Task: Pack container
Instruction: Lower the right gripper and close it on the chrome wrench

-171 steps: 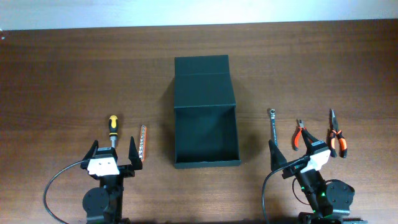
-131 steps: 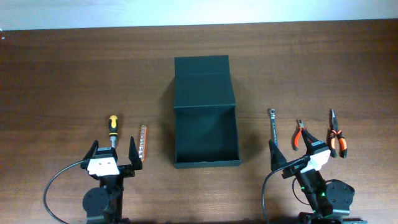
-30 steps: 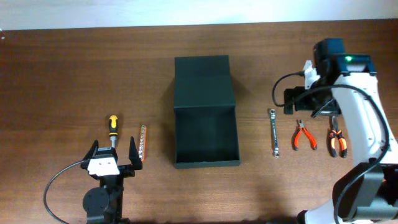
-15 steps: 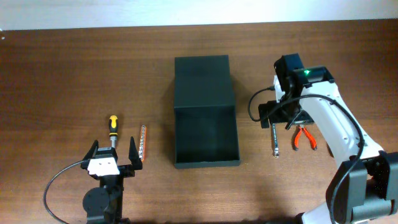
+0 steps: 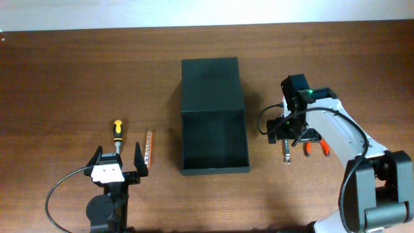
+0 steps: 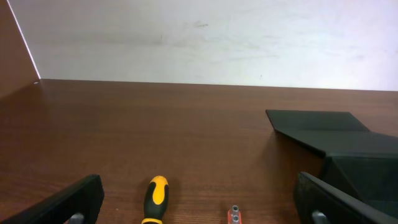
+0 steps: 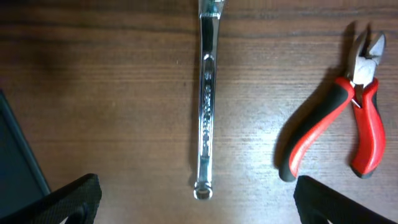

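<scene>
The container (image 5: 213, 116) is a dark green-black box standing open at mid-table, its flap lid lying back. It also shows in the left wrist view (image 6: 348, 140) and as an edge in the right wrist view (image 7: 18, 162). My right gripper (image 5: 289, 127) is open and empty above a silver wrench (image 5: 285, 153), just right of the container. In the right wrist view the wrench (image 7: 206, 99) lies lengthwise between the spread fingers of the right gripper (image 7: 205, 202). My left gripper (image 5: 118, 158) is open and empty at the front left.
Red-handled pliers (image 5: 317, 147) lie right of the wrench and show in the right wrist view (image 7: 339, 118). A yellow-black screwdriver (image 5: 118, 132) and an orange bit strip (image 5: 148, 150) lie ahead of the left gripper; the left wrist view shows the screwdriver (image 6: 154, 198) and strip (image 6: 234, 214).
My right arm has left its rest at the front right, risen toward the far side, then moved left and lower over the wrench. The left arm has not moved.
</scene>
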You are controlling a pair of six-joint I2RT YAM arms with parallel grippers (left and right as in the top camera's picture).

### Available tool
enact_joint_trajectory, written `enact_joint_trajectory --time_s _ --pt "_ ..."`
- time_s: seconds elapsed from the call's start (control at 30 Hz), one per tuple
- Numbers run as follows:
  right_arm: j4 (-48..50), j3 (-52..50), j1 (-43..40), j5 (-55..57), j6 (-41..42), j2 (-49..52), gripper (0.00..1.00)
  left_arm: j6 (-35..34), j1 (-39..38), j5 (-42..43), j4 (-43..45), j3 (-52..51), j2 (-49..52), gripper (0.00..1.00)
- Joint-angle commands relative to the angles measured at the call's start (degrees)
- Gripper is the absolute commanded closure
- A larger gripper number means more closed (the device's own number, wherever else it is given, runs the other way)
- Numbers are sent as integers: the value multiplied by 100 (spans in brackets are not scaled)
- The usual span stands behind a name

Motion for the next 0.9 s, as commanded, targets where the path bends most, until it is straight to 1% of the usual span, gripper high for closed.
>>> enact_joint_trajectory --time_s 0.0,0.3,0.87 --pt "136 -39 -9 31 280 33 1 72 39 57 17 -39 -48 1" --pt "382 -203 -9 31 280 96 1 72 39 57 17 -39 -48 1" --pt "876 -321 -9 31 280 669 1 72 39 57 17 -39 -48 1"
